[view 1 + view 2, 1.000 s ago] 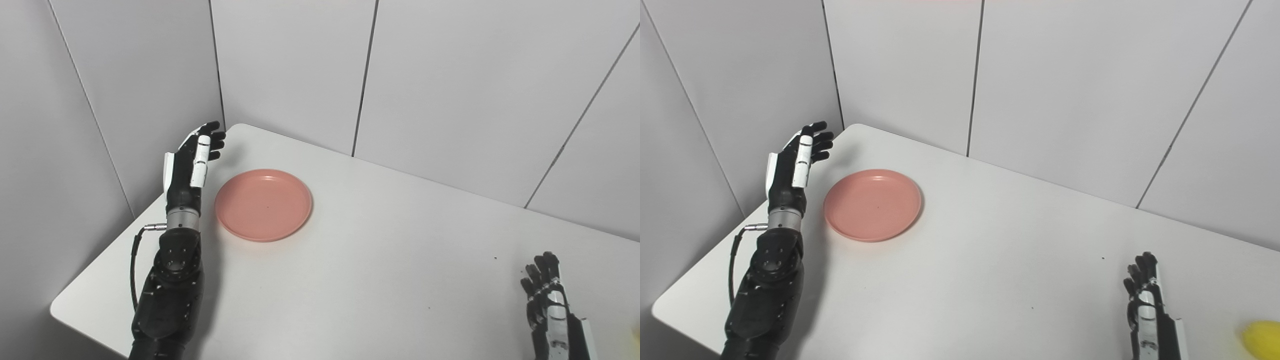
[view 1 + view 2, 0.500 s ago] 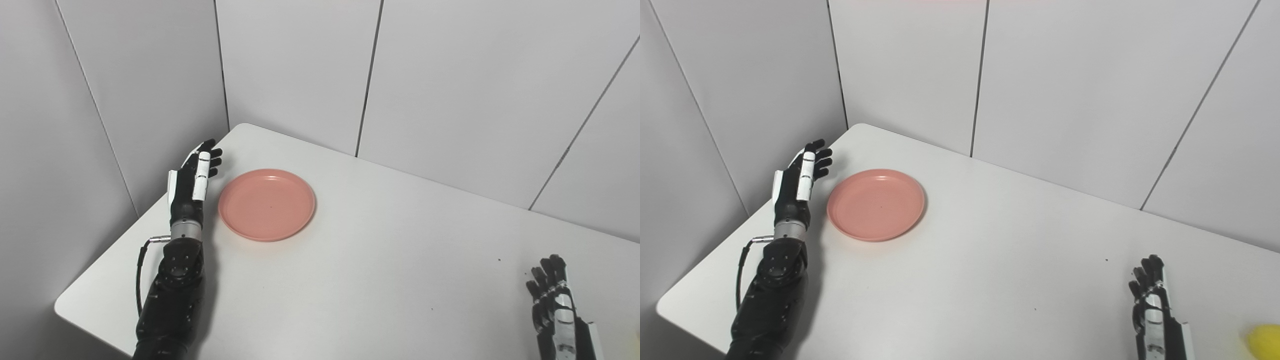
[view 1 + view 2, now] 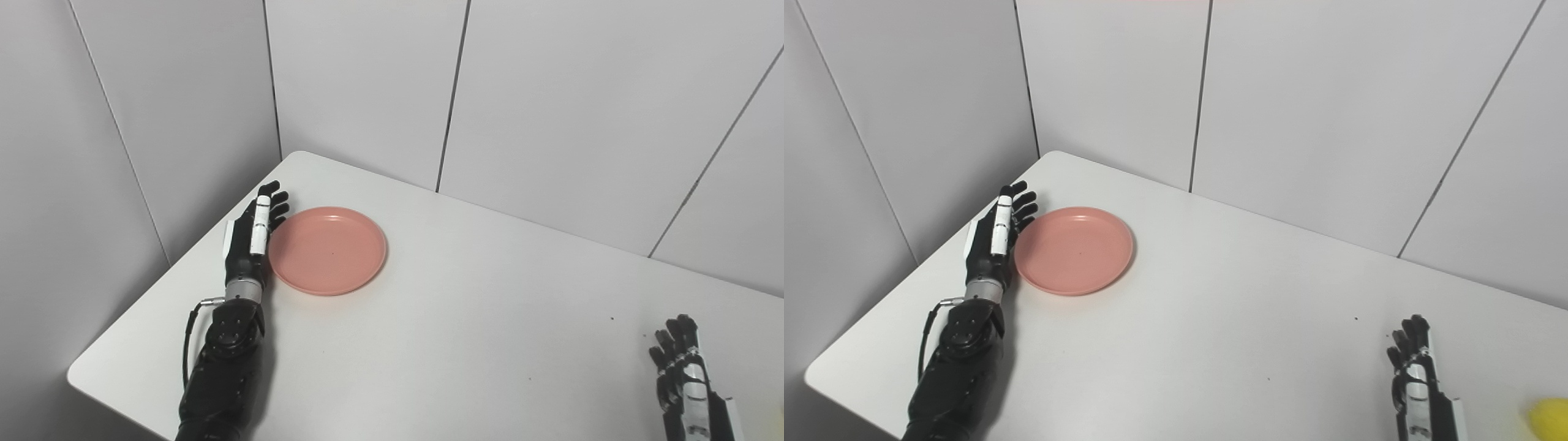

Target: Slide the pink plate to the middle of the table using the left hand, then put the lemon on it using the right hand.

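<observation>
A round pink plate point(image 3: 327, 249) lies flat on the white table point(image 3: 465, 331), toward its far left corner. My left hand point(image 3: 251, 236) is open, fingers straight, set on edge right against the plate's left rim. My right hand point(image 3: 683, 373) is open and empty, low at the table's near right. The yellow lemon point(image 3: 1546, 416) shows only in the right eye view, at the bottom right corner, to the right of the right hand point(image 3: 1415, 380). The plate also shows in the right eye view point(image 3: 1075, 248).
Grey panelled walls point(image 3: 551, 104) stand close behind the table and along its left side. The table's left edge point(image 3: 122, 324) runs just beside my left forearm.
My left hand has come down and moved right, from raised off the table's left edge to resting against the plate's left rim. The view shifted slightly. The plate and right hand have stayed put.
</observation>
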Controlling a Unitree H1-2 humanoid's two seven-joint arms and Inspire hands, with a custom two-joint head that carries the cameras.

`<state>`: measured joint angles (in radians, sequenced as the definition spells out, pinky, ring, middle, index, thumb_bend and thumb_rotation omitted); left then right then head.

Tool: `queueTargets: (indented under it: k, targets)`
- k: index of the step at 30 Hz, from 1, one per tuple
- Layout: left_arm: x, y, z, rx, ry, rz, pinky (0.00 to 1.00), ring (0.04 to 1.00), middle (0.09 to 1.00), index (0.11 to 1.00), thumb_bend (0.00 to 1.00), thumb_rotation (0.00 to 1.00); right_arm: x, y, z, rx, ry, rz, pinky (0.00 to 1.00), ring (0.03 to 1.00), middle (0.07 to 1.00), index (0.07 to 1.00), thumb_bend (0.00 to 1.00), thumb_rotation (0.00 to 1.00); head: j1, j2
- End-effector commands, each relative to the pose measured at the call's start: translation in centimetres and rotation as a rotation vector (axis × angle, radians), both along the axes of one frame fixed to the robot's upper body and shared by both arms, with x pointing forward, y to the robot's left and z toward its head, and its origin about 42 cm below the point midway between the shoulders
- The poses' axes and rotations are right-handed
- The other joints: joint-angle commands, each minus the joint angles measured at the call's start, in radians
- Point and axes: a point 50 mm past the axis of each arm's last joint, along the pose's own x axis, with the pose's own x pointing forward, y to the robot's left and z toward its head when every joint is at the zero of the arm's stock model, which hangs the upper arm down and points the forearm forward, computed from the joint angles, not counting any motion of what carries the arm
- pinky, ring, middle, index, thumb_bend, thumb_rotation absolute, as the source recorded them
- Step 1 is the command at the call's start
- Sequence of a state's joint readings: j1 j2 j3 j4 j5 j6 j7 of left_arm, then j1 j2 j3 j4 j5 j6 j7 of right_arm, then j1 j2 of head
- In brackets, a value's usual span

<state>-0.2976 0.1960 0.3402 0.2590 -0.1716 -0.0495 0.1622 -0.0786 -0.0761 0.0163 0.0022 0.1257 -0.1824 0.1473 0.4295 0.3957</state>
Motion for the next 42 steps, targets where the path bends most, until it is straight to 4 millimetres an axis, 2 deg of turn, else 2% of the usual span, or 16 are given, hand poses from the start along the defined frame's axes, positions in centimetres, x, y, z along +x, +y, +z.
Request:
queueTargets:
  k: [1, 5, 7, 18, 23, 26, 30, 32, 35, 37, 39, 40, 42]
  targets:
    - [0.9, -0.6, 1.8, 0.012, -0.055, -0.052, 0.82, 0.823, 0.822, 0.82, 0.59, 1.0, -0.6, -1.1, 0.1, -0.02, -0.004, -0.013, 1.0, 1.0, 1.0, 1.0, 0.5, 1.0, -0.001, 0.001]
    - [0.8, -1.5, 1.3, 0.004, -0.039, -0.092, 0.83, 0.841, 0.838, 0.832, 0.62, 1.0, -0.6, -1.1, 0.0, -0.014, -0.009, -0.011, 1.0, 1.0, 1.0, 1.0, 0.5, 1.0, -0.001, 0.001]
    - [0.8, -2.2, 1.1, -0.006, -0.038, -0.109, 0.84, 0.847, 0.842, 0.833, 0.63, 1.0, -0.6, -1.2, -0.1, 0.003, -0.001, -0.006, 1.0, 1.0, 1.0, 1.0, 0.51, 0.97, -0.001, 0.001]
    - [0.7, -4.9, 0.6, 0.002, 0.003, -0.229, 0.86, 0.845, 0.833, 0.824, 0.61, 1.0, -0.7, -0.9, 0.3, -0.004, -0.01, -0.009, 1.0, 1.0, 1.0, 1.0, 0.51, 0.97, -0.02, 0.018]
    - [0.7, -6.5, 0.4, -0.002, 0.012, -0.285, 0.83, 0.847, 0.839, 0.833, 0.59, 1.0, -0.7, -0.8, 0.3, -0.01, -0.009, -0.021, 1.0, 1.0, 1.0, 1.0, 0.52, 0.97, -0.038, 0.024]
    - [0.8, -7.6, 0.1, 0.019, 0.027, -0.325, 0.82, 0.841, 0.841, 0.834, 0.57, 1.0, -0.6, -0.6, 0.4, -0.009, -0.016, -0.024, 1.0, 1.0, 1.0, 1.0, 0.5, 0.97, -0.049, 0.027]
    - [0.8, -9.0, -0.1, 0.041, 0.045, -0.36, 0.89, 0.868, 0.856, 0.845, 0.61, 1.0, -0.5, -0.2, 0.6, -0.005, -0.014, -0.025, 1.0, 1.0, 1.0, 1.0, 0.47, 0.96, -0.076, 0.035]
    - [0.9, -10.0, -0.2, 0.034, 0.035, -0.369, 0.9, 0.873, 0.858, 0.846, 0.61, 1.0, -0.5, 0.0, 0.5, 0.003, -0.019, -0.025, 1.0, 1.0, 1.0, 1.0, 0.46, 0.96, -0.096, 0.044]
    - [1.2, -11.1, -0.5, 0.031, 0.023, -0.389, 0.85, 0.876, 0.862, 0.849, 0.6, 1.0, -0.4, 0.2, 0.5, 0.007, -0.025, -0.025, 1.0, 1.0, 1.0, 1.0, 0.46, 0.93, -0.126, 0.055]
    - [1.4, -11.7, -0.6, 0.035, 0.026, -0.412, 0.88, 0.89, 0.874, 0.856, 0.62, 1.0, -0.4, 0.4, 0.6, -0.02, -0.03, -0.042, 0.99, 0.989, 0.995, 0.998, 0.48, 0.95, -0.148, 0.065]
    - [1.5, -12.2, -0.6, 0.019, 0.022, -0.425, 0.9, 0.891, 0.877, 0.856, 0.63, 1.0, -0.3, 0.6, 0.6, 0.002, -0.027, -0.045, 0.99, 0.982, 0.989, 0.995, 0.48, 0.93, -0.179, 0.076]
    - [1.5, -12.4, -0.6, 0.011, 0.019, -0.429, 0.9, 0.892, 0.879, 0.858, 0.63, 1.0, -0.3, 0.8, 0.6, 0.017, -0.025, -0.042, 1.0, 0.985, 0.989, 0.99, 0.5, 0.88, -0.208, 0.088]
    - [1.5, -12.8, -0.5, 0.012, 0.008, -0.445, 0.9, 0.894, 0.883, 0.862, 0.62, 1.0, -0.2, 1.0, 0.5, 0.017, -0.023, -0.042, 0.99, 0.982, 0.988, 0.991, 0.51, 0.88, -0.229, 0.094]
